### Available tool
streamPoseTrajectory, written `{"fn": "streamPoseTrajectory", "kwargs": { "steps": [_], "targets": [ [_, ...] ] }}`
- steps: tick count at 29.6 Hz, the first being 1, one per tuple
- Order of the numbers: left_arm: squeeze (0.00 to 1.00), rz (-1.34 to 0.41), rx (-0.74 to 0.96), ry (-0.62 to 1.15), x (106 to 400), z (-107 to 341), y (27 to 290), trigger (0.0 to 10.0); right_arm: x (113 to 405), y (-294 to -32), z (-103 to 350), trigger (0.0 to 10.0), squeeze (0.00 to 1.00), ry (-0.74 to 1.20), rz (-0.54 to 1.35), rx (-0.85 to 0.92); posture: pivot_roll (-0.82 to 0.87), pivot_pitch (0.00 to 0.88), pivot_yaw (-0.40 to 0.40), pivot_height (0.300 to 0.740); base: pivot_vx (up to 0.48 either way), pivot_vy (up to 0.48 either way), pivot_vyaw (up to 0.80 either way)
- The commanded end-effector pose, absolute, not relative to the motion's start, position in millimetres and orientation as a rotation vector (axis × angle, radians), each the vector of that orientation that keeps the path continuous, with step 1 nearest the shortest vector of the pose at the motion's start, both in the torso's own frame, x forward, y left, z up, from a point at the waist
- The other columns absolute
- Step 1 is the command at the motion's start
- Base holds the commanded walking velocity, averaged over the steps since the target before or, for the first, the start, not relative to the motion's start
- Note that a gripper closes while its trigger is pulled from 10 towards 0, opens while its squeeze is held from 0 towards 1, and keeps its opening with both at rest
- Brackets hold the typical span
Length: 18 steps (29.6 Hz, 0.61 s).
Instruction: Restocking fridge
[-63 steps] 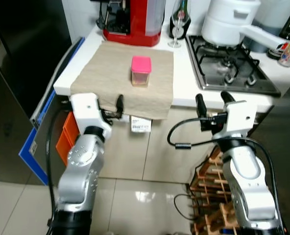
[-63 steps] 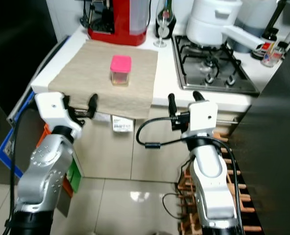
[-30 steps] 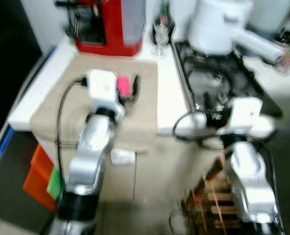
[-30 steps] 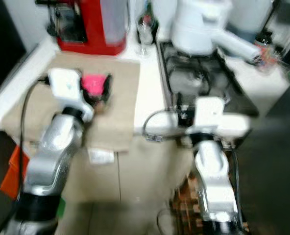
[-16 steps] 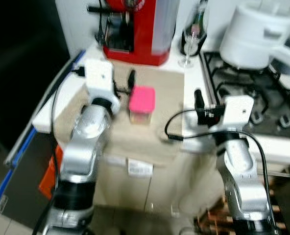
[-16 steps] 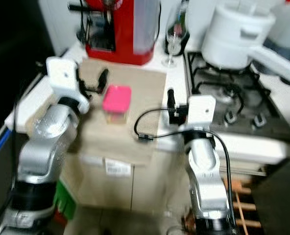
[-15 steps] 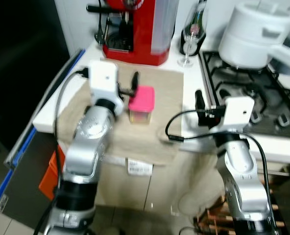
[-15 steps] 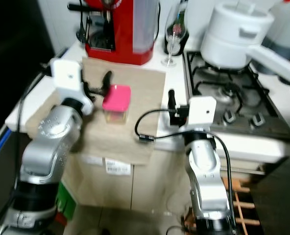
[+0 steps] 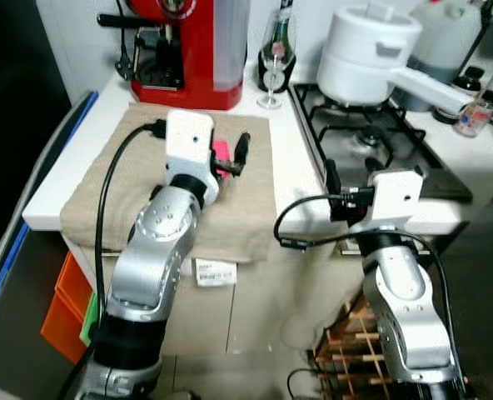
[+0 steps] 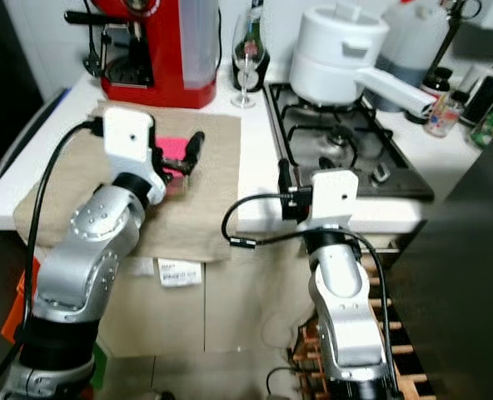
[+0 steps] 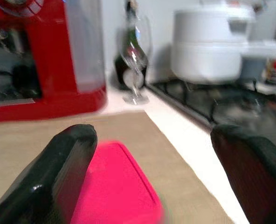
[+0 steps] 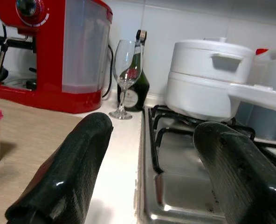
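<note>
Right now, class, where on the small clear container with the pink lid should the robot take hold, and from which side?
Grip the small clear container with the pink lid across its flat side walls below the lid, coming from the counter's front edge. It stands upright on the beige cloth, and the open left gripper is still above it.

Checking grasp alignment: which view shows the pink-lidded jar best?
Left wrist view: the pink-lidded jar sits close below the open left gripper fingers. Eye views show it partly hidden behind that gripper; right wrist view catches only its edge.
</note>
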<state>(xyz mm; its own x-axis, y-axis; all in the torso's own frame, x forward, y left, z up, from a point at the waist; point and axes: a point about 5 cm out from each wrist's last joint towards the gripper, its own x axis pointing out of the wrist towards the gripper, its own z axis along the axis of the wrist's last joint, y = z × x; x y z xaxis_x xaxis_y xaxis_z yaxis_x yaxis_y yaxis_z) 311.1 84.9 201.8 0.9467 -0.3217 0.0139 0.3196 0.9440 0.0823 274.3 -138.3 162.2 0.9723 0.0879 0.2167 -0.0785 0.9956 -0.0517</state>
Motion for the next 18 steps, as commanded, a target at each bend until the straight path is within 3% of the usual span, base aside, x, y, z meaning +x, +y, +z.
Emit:
{"fn": "streamPoseTrajectory", "kwargs": {
  "steps": [1, 10, 18],
  "targets": [
    [0.00, -0.300, 0.118, 0.013, 314.2, 198.8, 86.7, 10.0, 279.6, -138.2, 165.9, 10.0, 0.00, -0.237, 0.070, -0.045, -0.07, 0.000, -0.005, 0.740, 0.000, 0.000, 0.00],
    [0.00, -0.204, 0.156, 0.080, 327.5, 197.5, 88.1, 10.0, 282.6, -134.1, 170.2, 10.0, 0.00, -0.261, 0.061, -0.037, -0.09, 0.000, 0.015, 0.740, 0.000, 0.000, 0.00],
    [0.00, -0.244, 0.104, 0.033, 331.8, 208.6, 80.4, 10.0, 281.9, -134.4, 168.6, 10.0, 0.00, -0.261, 0.047, -0.033, -0.09, 0.000, 0.020, 0.740, 0.000, 0.000, 0.00]
  ]
}}
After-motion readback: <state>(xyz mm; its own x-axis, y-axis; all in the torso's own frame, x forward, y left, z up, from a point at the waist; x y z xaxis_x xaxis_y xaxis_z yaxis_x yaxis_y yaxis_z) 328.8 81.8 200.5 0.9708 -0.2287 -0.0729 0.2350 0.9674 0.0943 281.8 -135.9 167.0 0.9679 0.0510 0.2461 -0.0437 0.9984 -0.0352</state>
